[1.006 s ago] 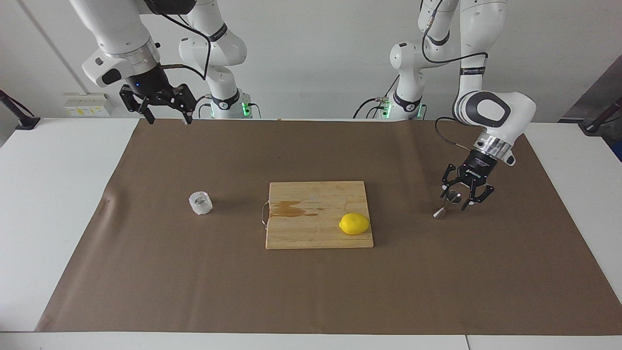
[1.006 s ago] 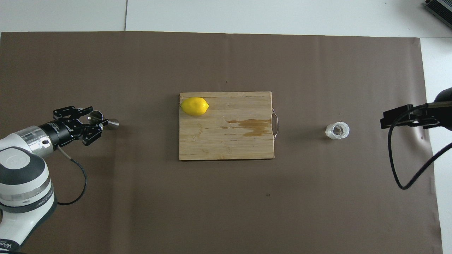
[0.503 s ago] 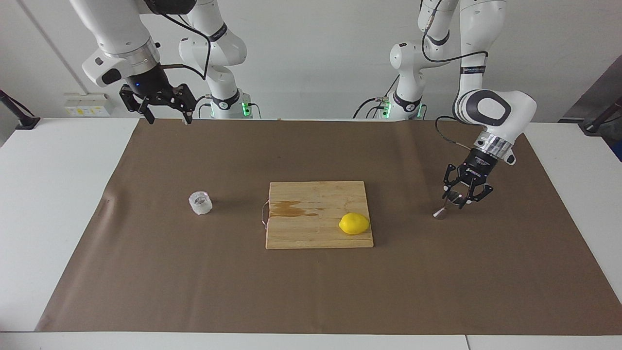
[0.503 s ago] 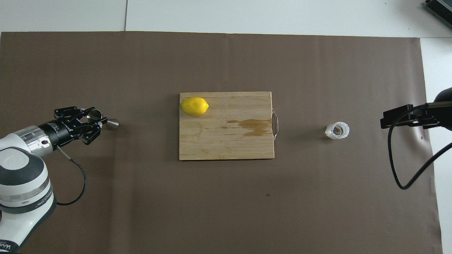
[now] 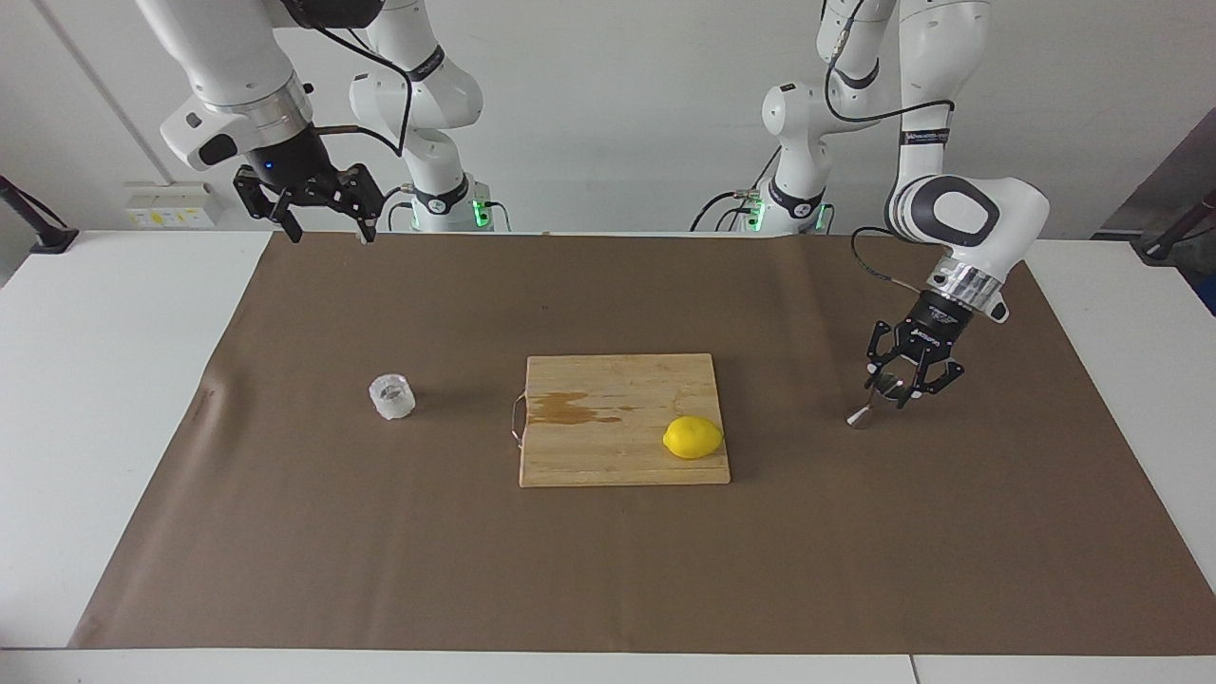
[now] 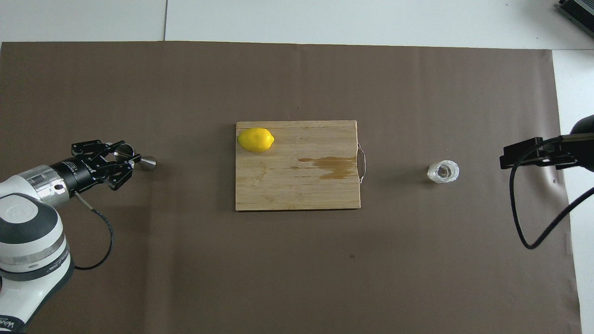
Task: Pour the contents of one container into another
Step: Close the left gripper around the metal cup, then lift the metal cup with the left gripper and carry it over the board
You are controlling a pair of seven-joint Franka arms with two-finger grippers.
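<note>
Already the left pincer [image 5: 897,392] gripped the tilted steel jigger [image 5: 872,405] at the left arm's end, while the clear cup [image 5: 391,396] stood well apart below the open right pincer [image 5: 327,231].

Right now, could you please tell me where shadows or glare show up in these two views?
Facing view: soft, even light; the cup and the board throw faint shadows onto the brown paper; the jigger, in the left claw, glints. Overhead view: the jigger's metal shines brightly, the cup's wall looks frosty white, and the lemon shows no harsh glare.
</note>
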